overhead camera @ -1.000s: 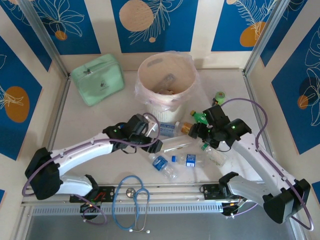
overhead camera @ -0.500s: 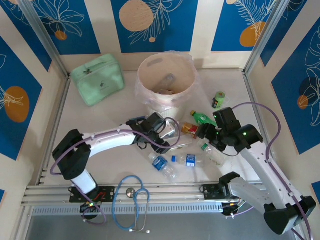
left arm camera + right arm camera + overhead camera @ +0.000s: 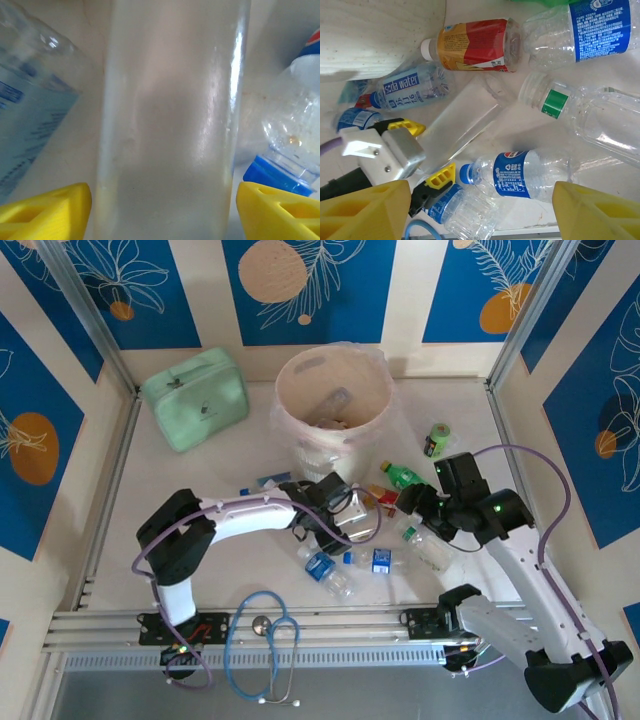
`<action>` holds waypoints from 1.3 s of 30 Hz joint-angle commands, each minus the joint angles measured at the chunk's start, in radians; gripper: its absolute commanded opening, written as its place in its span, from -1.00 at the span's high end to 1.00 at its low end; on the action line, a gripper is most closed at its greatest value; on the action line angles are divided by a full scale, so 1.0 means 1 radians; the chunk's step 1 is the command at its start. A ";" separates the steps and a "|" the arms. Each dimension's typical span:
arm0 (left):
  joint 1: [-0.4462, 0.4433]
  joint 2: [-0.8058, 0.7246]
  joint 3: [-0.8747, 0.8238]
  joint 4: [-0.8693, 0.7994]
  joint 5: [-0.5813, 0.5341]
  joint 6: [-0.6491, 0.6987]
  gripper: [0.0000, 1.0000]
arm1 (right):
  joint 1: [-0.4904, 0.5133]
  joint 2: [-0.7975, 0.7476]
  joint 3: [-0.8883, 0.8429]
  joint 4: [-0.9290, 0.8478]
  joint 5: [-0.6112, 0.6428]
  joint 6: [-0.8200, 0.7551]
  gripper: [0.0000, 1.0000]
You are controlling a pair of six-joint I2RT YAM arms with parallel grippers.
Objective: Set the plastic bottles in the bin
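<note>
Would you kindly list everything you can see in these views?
bin: one, cream-white with peach inside, back centre.
zip case: one, mint green, left of the bin.
plastic bottles: about nine, mostly clear with blue labels, including a green bottle and a red-and-yellow bottle, lying before the bin.
small cylinder: one, dark with green top, right of the bin.
stethoscope: one, blue, near edge.
left gripper: one, yellow fingertips, astride a label-less clear bottle; grip unclear.
right gripper: one, yellow fingertips, open above the bottles.

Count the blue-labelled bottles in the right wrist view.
5 blue-labelled bottles: one upper right; the soda water bottle at left; one below it by the left edge; one bottom centre; one under that at the bottom edge. More may be hidden.
</note>
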 commanded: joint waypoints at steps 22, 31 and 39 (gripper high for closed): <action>-0.036 -0.042 -0.010 0.009 -0.072 0.010 -0.05 | -0.071 -0.031 0.035 -0.024 -0.065 -0.026 -0.50; -0.102 -0.244 -0.021 -0.053 -0.113 -0.037 0.03 | -0.078 -0.067 0.071 -0.011 -0.070 -0.041 -0.50; -0.102 -0.411 0.002 -0.109 -0.105 -0.108 0.02 | -0.104 -0.130 0.161 0.062 -0.178 -0.104 -0.68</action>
